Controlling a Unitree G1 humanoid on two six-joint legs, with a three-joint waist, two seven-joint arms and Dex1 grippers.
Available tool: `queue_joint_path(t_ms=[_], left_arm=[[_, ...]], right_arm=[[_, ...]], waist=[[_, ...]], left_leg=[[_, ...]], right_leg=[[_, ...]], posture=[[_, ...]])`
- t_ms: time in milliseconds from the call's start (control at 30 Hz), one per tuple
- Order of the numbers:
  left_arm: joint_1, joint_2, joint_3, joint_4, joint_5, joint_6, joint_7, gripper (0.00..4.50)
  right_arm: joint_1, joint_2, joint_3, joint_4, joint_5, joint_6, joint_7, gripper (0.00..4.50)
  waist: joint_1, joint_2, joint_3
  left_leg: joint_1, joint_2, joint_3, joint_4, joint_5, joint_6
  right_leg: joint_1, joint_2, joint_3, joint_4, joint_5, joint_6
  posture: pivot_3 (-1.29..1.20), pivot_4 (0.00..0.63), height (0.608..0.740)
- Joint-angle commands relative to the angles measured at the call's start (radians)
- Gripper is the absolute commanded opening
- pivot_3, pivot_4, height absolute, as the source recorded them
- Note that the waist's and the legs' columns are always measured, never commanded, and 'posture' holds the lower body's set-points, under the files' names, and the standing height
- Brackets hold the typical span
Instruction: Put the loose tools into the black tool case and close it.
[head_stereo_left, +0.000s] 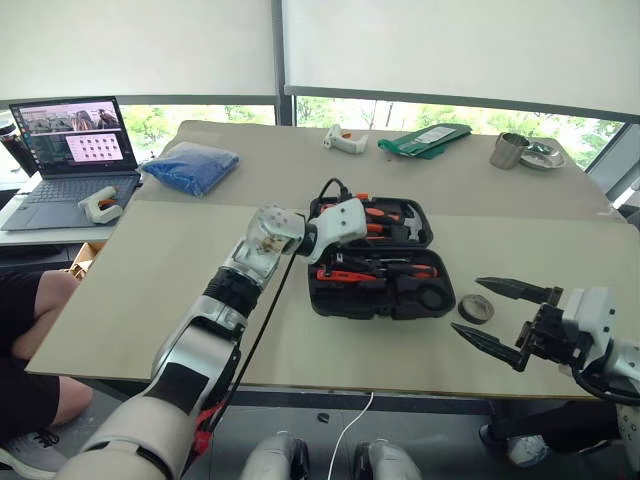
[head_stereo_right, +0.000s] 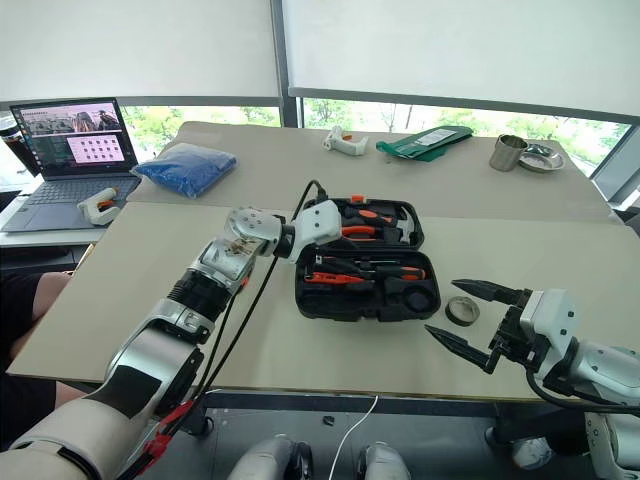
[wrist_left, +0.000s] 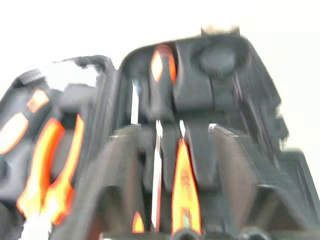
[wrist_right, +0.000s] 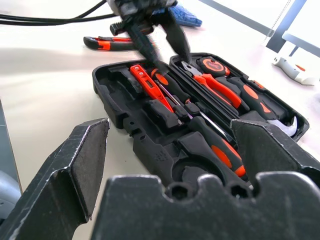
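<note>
I am holding my left fingers (wrist_right: 155, 37) just above the open black moulded-plastic tool case (head_stereo_left: 380, 262) on the bench (head_stereo_left: 130, 290); I cannot tell whether they are pinching anything. My right fingers (head_stereo_left: 500, 315) are spread wide and empty near the small dark tape roll (head_stereo_left: 475, 308) beside the case. The orange-black utility knife (wrist_right: 106, 43) is lying loose beyond the case. I should be seating each tool squarely in its recess before shutting the lid.

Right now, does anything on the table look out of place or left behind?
Two tools lie outside the open black tool case: the small dark tape roll on the table beside the case on the right arm's side, and the orange-black utility knife on the table past the case's far end. Nothing looks spilled or damaged.
</note>
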Motion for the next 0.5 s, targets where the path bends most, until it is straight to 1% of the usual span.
queue_joint_path(t_ms=[33,67,100,200,400,500], left_arm=[[0.025,-0.002,0.043,0.073,-0.038,-0.054,0.011,0.61],[0.031,0.002,0.038,0.093,-0.030,-0.060,0.014,0.17],[0.038,0.003,0.033,0.113,-0.023,-0.078,0.014,0.08],[0.047,0.000,0.016,0.156,0.001,-0.127,0.025,0.08],[0.039,-0.016,0.001,0.223,0.049,-0.097,0.087,0.08],[0.040,-0.020,-0.013,0.244,0.073,-0.083,0.093,0.08]], right_arm=[[-0.002,-0.001,-0.020,-0.034,0.013,-0.005,-0.009,4.50],[0.001,-0.001,-0.024,-0.036,0.014,-0.006,-0.010,4.50],[0.002,-0.002,-0.028,-0.037,0.015,-0.006,-0.011,4.50],[0.006,-0.005,-0.035,-0.036,0.016,-0.009,-0.010,4.50],[0.013,-0.006,-0.041,-0.047,0.018,-0.005,-0.015,4.50],[0.018,-0.007,-0.044,-0.052,0.019,-0.003,-0.016,4.50]], waist=[[0.000,0.000,0.000],[0.000,0.000,0.000],[0.000,0.000,0.000],[0.002,0.000,0.000],[0.004,0.000,0.000],[0.002,0.000,0.000]], left_leg=[[0.000,0.000,0.000,0.000,0.000,0.000],[0.000,0.000,0.000,0.000,0.001,0.001],[0.000,0.000,0.000,0.000,0.001,0.001],[0.000,0.000,0.000,0.001,0.001,0.001],[-0.001,0.000,0.000,0.003,-0.001,0.002],[-0.001,0.000,0.000,0.004,-0.003,0.003]], right_leg=[[0.000,0.000,0.000,0.000,0.000,0.000],[0.000,0.000,0.000,0.000,0.000,0.000],[0.000,0.000,-0.001,0.000,0.000,0.000],[0.000,0.001,-0.001,0.000,0.000,0.000],[0.001,0.000,-0.002,0.000,0.002,0.000],[0.001,0.000,-0.002,0.000,0.002,0.000]], posture=[[0.00,0.150,0.740],[0.00,0.150,0.740],[0.00,0.150,0.740],[0.00,0.150,0.740],[0.00,0.150,0.740],[0.00,0.150,0.740]])
